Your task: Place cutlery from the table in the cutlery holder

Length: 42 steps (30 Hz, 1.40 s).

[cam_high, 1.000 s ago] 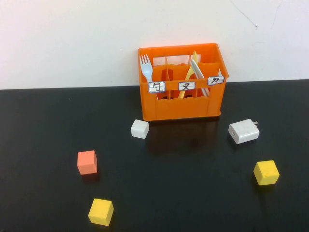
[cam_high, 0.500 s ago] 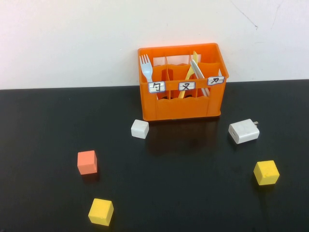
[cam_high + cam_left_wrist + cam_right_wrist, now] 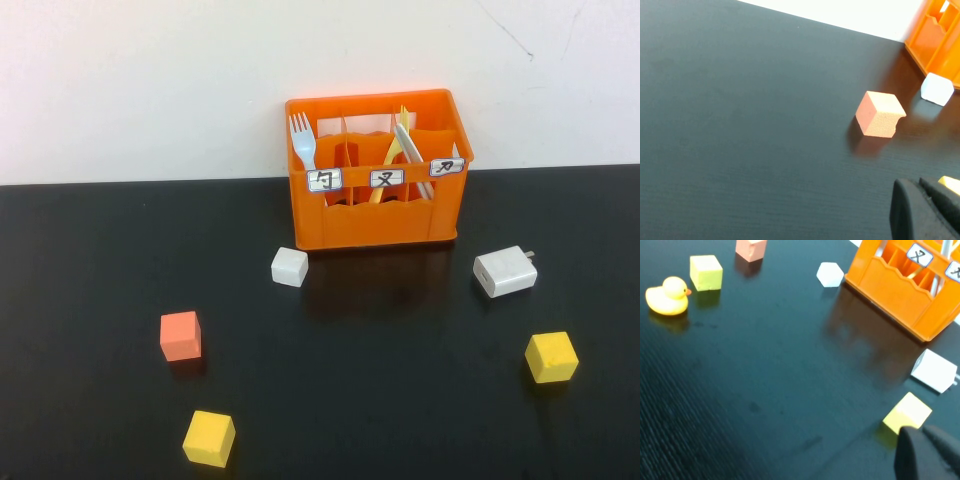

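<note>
All cutlery is seen standing in the holder (image 3: 378, 212); none is left on the table (image 3: 400, 400). The left gripper (image 3: 922, 210) and right gripper (image 3: 927, 452) are kept shut, empty and parked low; no further reach is judged needed.

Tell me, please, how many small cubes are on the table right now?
4: a white cube before the cutlery holder; an orange cube and a yellow cube toward the left; another yellow cube on the right. None seems hidden.
</note>
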### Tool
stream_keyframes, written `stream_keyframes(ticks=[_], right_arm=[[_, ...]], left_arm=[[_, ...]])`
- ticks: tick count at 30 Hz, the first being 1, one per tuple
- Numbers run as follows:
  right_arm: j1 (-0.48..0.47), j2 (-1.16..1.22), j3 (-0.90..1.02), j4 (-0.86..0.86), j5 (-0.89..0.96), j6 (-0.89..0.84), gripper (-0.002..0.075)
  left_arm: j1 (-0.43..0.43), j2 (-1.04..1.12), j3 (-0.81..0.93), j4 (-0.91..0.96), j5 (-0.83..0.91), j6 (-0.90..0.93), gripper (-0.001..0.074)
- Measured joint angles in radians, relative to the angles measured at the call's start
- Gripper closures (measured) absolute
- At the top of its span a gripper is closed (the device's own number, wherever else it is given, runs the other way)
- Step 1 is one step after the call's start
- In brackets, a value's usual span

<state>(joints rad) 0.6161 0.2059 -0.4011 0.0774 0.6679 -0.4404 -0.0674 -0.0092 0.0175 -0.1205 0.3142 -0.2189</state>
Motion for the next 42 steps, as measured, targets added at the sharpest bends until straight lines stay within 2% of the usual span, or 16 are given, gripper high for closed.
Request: stream_keyframes(ticks=[3,6,12,16,21,28,42], right_arm=[[-0.011,-0.004,0.0,0.0,0.0,-0.022,0.0728],[-0.077,-0.008,0.0,0.0,0.0,-0.038,0.0728],[-0.322,-0.015,0.031,0.0,-0.03,-0.054,0.0728],[-0.496,-0.06,0.132,0.01,-0.121,-0.056,0.0728],[-0.629,-0.15,0.278,0.077,-0.233,-0.056,0.0728],[-0.688,-0.217,0.409,0.099,-0.266,-0.056,0.0728],[-0.689,-0.217,0.417,0.136,-0.3,-0.052,0.0728]], left_arm=[[0.0,0.0,0.0,0.0,0.0,0.0,0.0736],[0.0,0.0,0.0,0.0,0.0,0.0,0.0736],[0.0,0.0,0.0,0.0,0.0,0.0,0.0736],[0.0,0.0,0.0,0.0,0.0,0.0,0.0736],[0.0,0.0,0.0,0.0,0.0,0.0,0.0736],[0.0,0.0,0.0,0.0,0.0,0.0,0.0736],[0.0,-0.001,0.0,0.0,0.002,0.0,0.0736]])
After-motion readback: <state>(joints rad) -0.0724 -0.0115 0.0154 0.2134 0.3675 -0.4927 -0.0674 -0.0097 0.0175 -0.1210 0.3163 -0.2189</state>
